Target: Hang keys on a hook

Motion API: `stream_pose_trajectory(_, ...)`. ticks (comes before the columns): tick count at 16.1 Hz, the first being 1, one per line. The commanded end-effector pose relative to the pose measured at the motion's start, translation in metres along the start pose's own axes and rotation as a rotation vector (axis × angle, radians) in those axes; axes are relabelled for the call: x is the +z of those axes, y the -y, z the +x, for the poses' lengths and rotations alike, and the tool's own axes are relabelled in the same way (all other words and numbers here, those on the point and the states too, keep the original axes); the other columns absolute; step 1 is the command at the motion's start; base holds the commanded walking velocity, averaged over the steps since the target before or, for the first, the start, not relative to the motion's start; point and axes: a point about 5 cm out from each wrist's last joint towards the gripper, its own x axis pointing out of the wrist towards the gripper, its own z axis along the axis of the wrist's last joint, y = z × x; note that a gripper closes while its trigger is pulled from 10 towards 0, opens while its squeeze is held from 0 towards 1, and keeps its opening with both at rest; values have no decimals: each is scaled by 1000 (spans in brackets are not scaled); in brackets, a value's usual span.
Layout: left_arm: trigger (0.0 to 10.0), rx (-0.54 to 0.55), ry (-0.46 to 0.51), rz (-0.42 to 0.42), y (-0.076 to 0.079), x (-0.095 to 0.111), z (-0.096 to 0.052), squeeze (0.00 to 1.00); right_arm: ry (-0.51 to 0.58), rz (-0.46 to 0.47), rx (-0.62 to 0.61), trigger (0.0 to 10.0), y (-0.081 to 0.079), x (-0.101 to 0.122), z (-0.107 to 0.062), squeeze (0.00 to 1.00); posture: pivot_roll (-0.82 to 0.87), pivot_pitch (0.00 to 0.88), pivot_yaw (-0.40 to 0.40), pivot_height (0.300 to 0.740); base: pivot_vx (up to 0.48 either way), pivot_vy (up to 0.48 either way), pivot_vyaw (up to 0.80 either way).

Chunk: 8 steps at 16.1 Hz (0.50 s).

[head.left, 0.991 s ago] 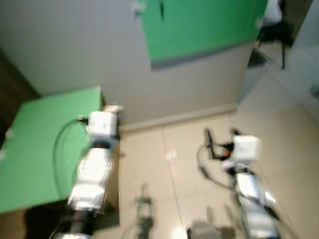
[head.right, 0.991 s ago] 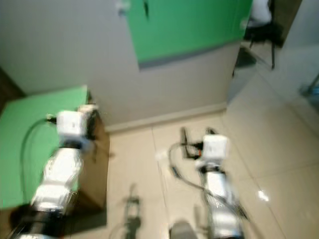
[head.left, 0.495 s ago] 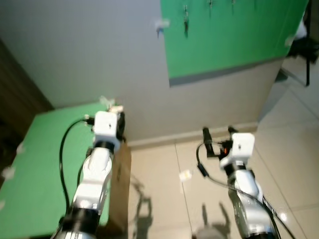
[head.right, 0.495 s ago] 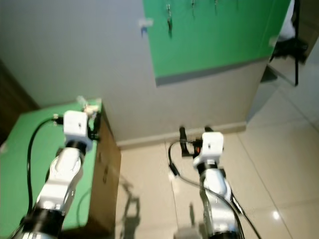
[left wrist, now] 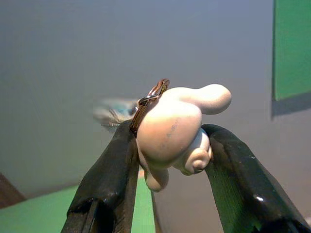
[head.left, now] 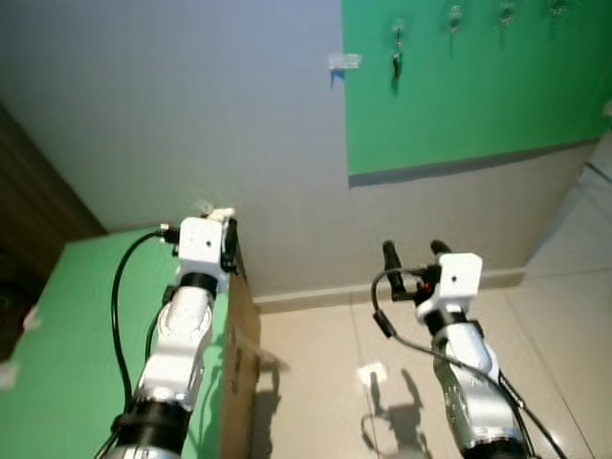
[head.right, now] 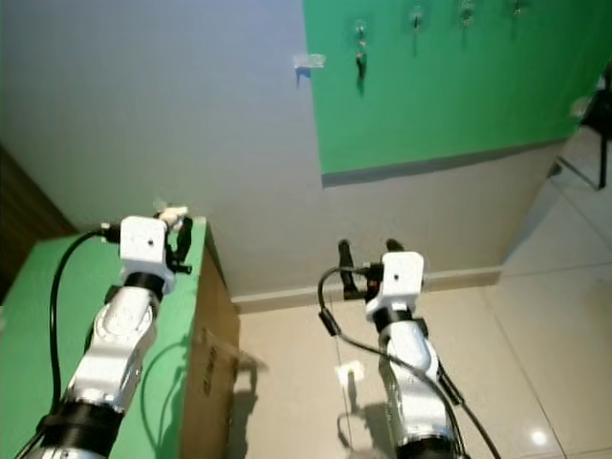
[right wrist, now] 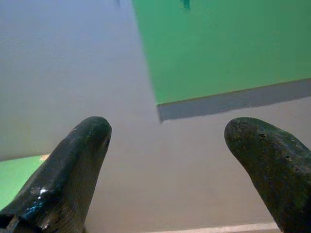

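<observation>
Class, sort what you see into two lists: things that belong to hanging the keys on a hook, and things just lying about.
Belongs to the job:
- keychain figure with key ring, clamped in the left gripper
- hooks on the green board
- right gripper, open

Just lying about:
- paper scrap on the floor
- tape piece on the wall
- green-topped box

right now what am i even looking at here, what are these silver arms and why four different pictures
This is a humanoid robot with two silver arms, each ending in two black fingers. The two wide pictures come from cameras in its head, looking forward and down. The two close ones come from cameras on its wrists. The left gripper holds a pale figure keychain with a metal ring, above a green-topped box. The right gripper is open and holds nothing. Up on the wall, a green board carries a row of hooks; something dark hangs from one.
</observation>
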Motion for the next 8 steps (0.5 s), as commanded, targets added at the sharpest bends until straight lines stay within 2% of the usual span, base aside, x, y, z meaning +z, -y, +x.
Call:
stream_pose_trajectory(1, 0, -8, 29, -10, 3, 6, 1, 0, 6, -3, -9, 10000, 4, 1, 0, 0, -195, 4, 146, 740, 480, 0, 0)
stream_pose_trajectory(8, 0, -14, 30, -21, 5, 6, 3, 0, 10, -4, -8, 10000, 4, 2, 2, 0, -195, 4, 146, 740, 480, 0, 0)
